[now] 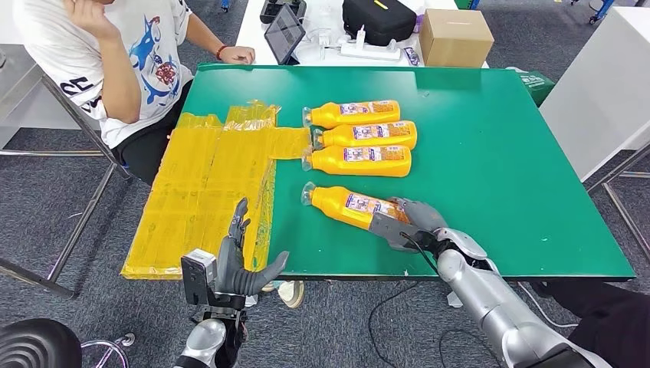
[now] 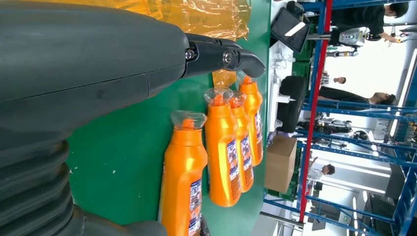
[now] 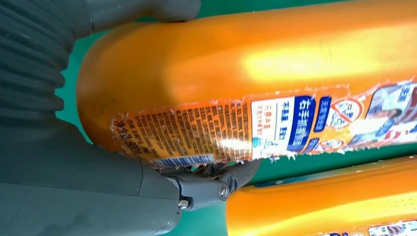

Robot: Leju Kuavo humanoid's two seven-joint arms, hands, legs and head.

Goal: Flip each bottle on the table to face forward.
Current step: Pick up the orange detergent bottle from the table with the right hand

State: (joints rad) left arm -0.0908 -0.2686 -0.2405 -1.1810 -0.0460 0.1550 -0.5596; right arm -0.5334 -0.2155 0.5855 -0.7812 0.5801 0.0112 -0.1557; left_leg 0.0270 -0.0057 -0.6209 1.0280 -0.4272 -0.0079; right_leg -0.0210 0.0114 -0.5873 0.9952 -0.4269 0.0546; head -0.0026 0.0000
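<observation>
Several orange bottles lie on their sides on the green table (image 1: 498, 153), caps pointing left. Three form a tight row: far bottle (image 1: 354, 113), middle bottle (image 1: 366, 135), near bottle of the row (image 1: 360, 160). A fourth bottle (image 1: 351, 205) lies apart, closer to me and slightly angled, label showing. My right hand (image 1: 408, 222) grips its base end; in the right wrist view the thumb and fingers wrap the bottle (image 3: 255, 78). My left hand (image 1: 239, 264) hovers open at the table's near edge, fingers spread, holding nothing. The left wrist view shows the bottles (image 2: 221, 147) beyond the thumb.
A sheet of yellow tape (image 1: 207, 188) covers the table's left part. A person in a white shirt (image 1: 123, 54) sits at the far left corner. A tablet (image 1: 285, 32), black bag (image 1: 379, 19) and cardboard box (image 1: 456, 37) stand on the white table behind.
</observation>
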